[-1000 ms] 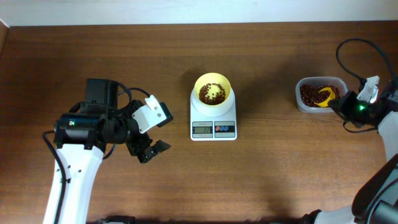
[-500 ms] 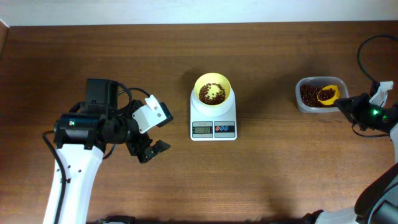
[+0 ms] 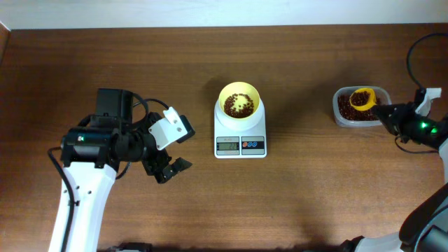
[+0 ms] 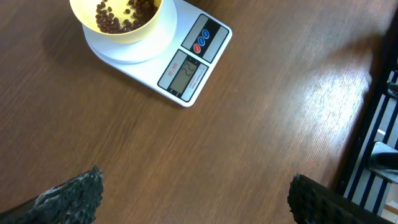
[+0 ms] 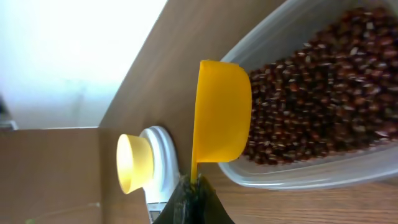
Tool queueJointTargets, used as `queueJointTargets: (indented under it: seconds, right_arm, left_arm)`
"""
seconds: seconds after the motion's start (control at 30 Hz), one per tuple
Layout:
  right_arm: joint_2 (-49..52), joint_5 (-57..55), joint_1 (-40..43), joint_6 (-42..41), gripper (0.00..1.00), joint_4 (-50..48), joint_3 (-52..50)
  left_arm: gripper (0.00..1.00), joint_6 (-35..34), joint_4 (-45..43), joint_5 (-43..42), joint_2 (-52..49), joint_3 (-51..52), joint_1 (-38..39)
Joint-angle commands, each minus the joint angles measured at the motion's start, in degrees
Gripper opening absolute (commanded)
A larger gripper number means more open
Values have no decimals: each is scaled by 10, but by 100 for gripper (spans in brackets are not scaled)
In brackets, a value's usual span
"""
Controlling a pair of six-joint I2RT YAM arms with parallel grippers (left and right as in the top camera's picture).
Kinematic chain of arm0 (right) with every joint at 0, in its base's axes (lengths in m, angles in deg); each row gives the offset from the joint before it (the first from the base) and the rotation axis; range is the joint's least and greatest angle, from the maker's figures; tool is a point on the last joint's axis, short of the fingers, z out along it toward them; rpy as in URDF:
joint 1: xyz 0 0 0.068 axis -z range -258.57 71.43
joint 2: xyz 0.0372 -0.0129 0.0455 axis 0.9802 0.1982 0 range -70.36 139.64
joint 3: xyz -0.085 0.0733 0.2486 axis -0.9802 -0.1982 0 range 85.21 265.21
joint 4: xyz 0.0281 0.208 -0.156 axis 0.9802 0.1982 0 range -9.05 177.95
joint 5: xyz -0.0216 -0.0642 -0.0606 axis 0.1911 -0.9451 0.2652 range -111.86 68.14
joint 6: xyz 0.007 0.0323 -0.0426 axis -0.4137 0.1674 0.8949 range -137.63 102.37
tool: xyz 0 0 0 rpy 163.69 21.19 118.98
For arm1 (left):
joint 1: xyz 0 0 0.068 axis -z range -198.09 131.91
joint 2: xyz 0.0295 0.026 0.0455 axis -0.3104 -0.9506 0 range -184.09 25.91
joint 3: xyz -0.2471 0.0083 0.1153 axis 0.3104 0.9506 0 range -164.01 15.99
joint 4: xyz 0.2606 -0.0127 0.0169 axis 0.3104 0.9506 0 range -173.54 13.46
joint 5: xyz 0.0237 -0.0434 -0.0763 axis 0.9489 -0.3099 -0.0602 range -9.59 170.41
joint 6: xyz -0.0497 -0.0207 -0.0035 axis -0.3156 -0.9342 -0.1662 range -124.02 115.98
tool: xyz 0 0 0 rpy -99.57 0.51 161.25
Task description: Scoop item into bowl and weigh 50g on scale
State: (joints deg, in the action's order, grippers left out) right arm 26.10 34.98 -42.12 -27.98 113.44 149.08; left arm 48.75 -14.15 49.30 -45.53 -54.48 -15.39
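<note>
The pale-yellow bowl (image 3: 239,103) stands on the white scale (image 3: 240,143) at mid-table and holds some dark reddish-brown beans (image 3: 241,105). The bowl (image 4: 118,18) and scale (image 4: 186,65) also show in the left wrist view. More beans (image 5: 323,99) fill a clear tub (image 3: 343,115) at the right. My right gripper (image 3: 387,114) is shut on the handle of an orange-yellow scoop (image 3: 362,99), which holds beans above the tub; the scoop (image 5: 221,118) shows side-on in the right wrist view. My left gripper (image 3: 170,168) is open and empty, left of the scale, well above the table.
The far table edge and a pale wall run along the top. A black cable (image 3: 413,49) loops above the right arm. Black rails (image 4: 379,137) show at the right of the left wrist view.
My right gripper has lifted the scoop out of the tub's beans; it now sits higher with beans in it. The left arm has not moved.
</note>
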Motion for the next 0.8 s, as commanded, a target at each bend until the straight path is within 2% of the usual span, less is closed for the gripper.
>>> queueJointTargets:
  seconds: [0.0,0.13,0.3,0.53,0.67,0.77]
  right_arm:
    - [-18,64,2,2,4,-3,13]
    - [-18,90,-14,2,4,-3,13]
    - [-18,90,-78,-18,4,-9,13]
    - [-18,92,-218,-132,4,-135,13]
    - [-18,91,-285,-132,4,-165,13]
    - [-18,50,-335,-129,4,-191,13]
  left_arm:
    - [99,7,1,-8,9,2,-3]
    - [99,7,1,-8,9,2,-3]
    - [99,7,1,-8,9,2,-3]
    - [99,7,1,-8,9,2,-3]
    - [99,7,1,-8,9,2,-3]
    - [99,7,1,-8,9,2,-3]
